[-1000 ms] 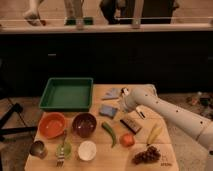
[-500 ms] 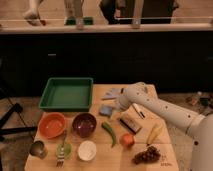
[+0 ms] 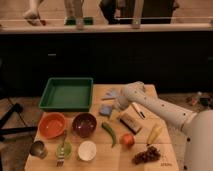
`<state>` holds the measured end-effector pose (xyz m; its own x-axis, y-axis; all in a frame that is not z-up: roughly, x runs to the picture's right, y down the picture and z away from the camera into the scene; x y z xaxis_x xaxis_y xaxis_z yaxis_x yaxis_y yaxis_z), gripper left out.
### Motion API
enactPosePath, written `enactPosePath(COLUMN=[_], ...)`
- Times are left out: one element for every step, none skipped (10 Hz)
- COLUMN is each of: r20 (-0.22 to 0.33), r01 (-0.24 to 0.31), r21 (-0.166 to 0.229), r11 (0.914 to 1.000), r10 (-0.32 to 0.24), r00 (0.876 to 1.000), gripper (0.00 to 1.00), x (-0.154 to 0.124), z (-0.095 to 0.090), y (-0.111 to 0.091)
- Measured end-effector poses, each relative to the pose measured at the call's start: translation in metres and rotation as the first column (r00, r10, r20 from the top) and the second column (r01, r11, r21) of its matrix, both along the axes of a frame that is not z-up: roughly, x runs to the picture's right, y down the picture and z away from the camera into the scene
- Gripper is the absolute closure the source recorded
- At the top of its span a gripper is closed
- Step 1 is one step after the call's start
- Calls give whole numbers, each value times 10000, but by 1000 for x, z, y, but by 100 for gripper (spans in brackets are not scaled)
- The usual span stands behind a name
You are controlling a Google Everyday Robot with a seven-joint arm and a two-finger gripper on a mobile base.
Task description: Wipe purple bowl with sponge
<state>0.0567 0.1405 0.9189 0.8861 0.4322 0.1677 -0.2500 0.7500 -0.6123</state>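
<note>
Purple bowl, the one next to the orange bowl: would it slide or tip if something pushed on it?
The purple bowl looks wide and low, sitting upright on the table, so tipping seems unlikely. It probably slides if pushed sideways, likely bumping the orange bowl close beside it. The gripper is away by the blue sponge.

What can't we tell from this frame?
Camera view:
1. Gripper, beside the blue block: mostly hidden by the arm; contact unclear.
2. Sponge: blue block or brown block, unclear.
3. Purple bowl inside: in shadow.
4. Arm base: cut off by right edge.
</note>
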Motion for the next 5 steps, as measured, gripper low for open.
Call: enactPosePath(r20=[6,9,-11,-39,-72], r01=[26,85,142,204,264], r21=[-21,-53,-102,-158,-220], r11=[10000,9999,9998,9997,9994], r10=[-26,-85,-142,-205,-266], r00=[10000,10000,9999,9998,9996], gripper=[30,39,51,60,70], x=[-1,-2,-2,-2,-3], z=[1,2,2,3,3], y=[0,1,2,2,2])
